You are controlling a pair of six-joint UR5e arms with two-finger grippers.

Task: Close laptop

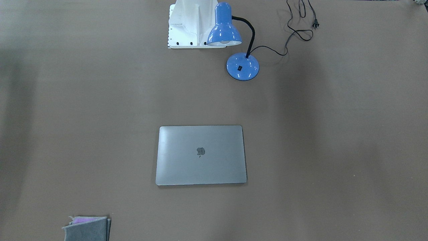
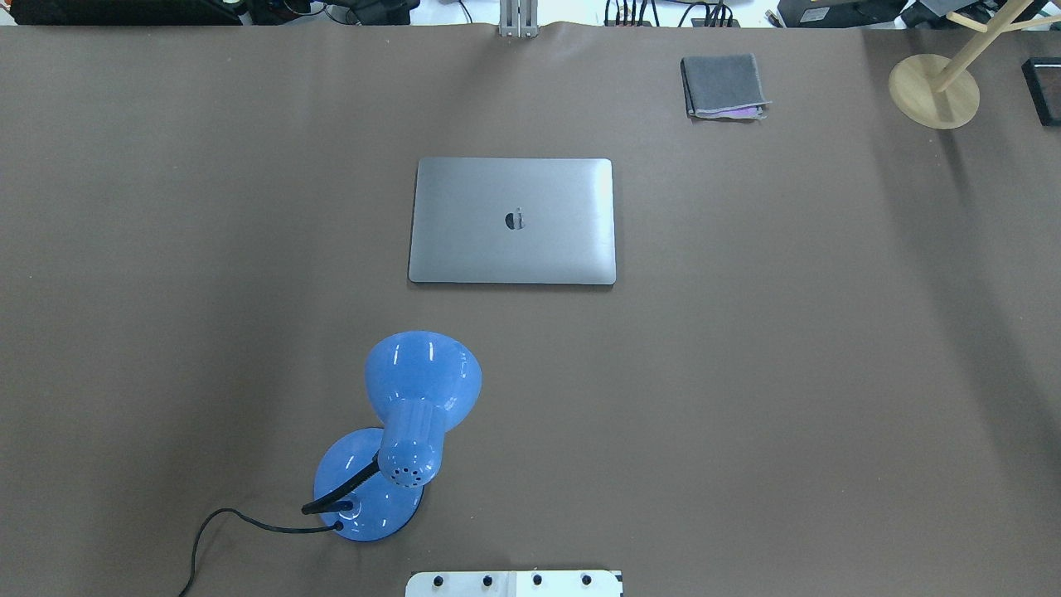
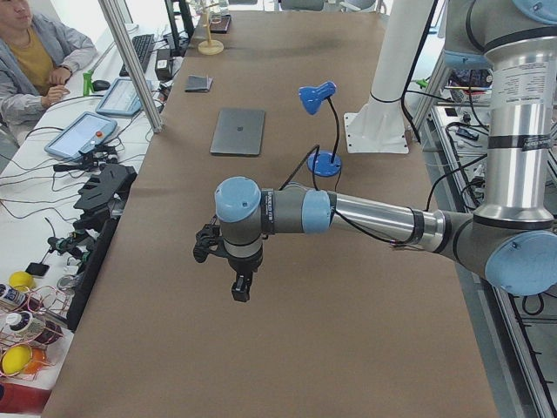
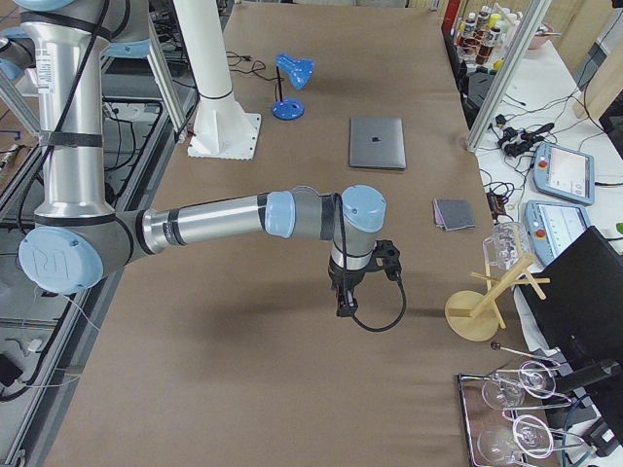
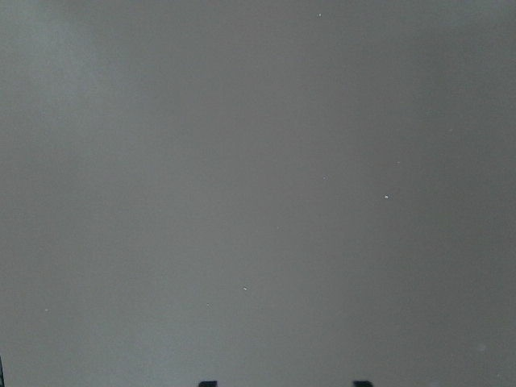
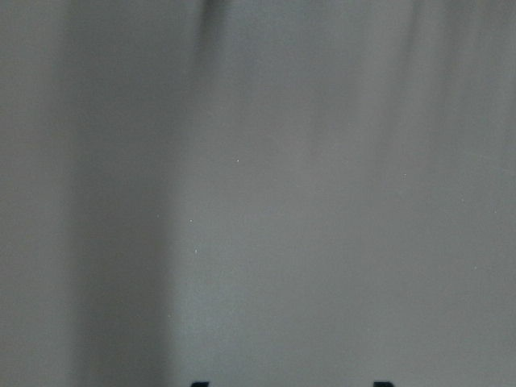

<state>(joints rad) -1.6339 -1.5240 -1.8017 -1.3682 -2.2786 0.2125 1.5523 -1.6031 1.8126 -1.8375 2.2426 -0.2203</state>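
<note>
Laptop point(image 2: 512, 220), slim, space-grey metal, lying flat near the middle of the brown paper-covered surface point(image 2: 787, 332). Its lid is fully down and the dark apple logo faces up. No keys or screen show, and the edges sit flush, so the closing looks finished.

A glossy blue desk lamp point(image 2: 398, 431) with a black bendy neck stands between the laptop and the robot's white base, apart from it. A small folded grey cloth point(image 2: 724, 85) lies towards the far edge, and a pale wooden stand point(image 2: 934, 89) sits at the far right corner.

Both arms hang over bare surface, one towards each end and well apart from the laptop, probably parked because nothing is left to press. On the left hand point(image 3: 242, 292) and the right hand point(image 4: 344, 304), each wrist view shows only two dark fingertips spread wide, with nothing between them.
</note>
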